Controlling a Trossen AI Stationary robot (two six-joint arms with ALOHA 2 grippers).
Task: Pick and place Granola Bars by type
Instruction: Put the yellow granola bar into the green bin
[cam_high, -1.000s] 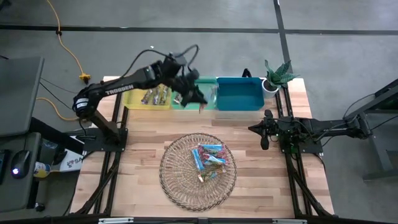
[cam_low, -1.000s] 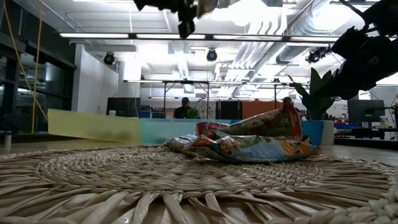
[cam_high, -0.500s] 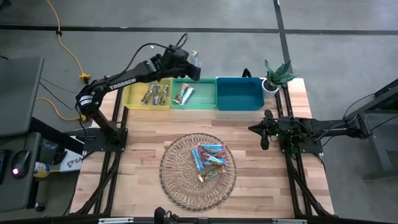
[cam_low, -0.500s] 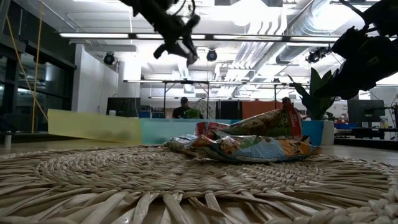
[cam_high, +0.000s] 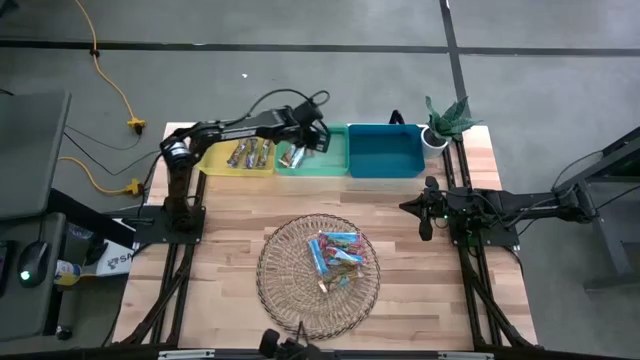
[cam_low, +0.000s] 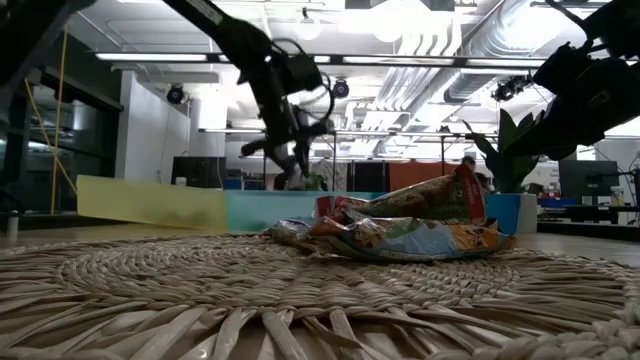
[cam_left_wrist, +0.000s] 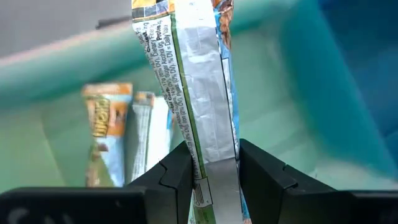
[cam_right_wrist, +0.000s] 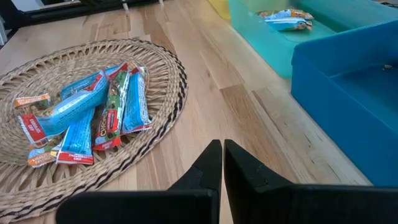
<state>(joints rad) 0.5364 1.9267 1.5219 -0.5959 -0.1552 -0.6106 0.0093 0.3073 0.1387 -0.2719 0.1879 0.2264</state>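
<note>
Left tool (cam_left_wrist: 214, 177): grips a bar (cam_left_wrist: 202, 93) lengthwise over the green bin (cam_high: 312, 160).
Bin: two bars inside.
Right tool (cam_right_wrist: 222, 165): closed, 3 o'clock on the surface (cam_high: 420, 270).
Tray (cam_high: 290, 290): centre, holding bars.

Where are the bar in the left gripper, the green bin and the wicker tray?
held bar (cam_left_wrist: 208, 118): left wrist view, white back seam of the wrapper.
green bin (cam_high: 335, 165): high view, bare floor near its right wall.
wicker tray (cam_high: 285, 295): high view, bare weave at lower left.
</note>
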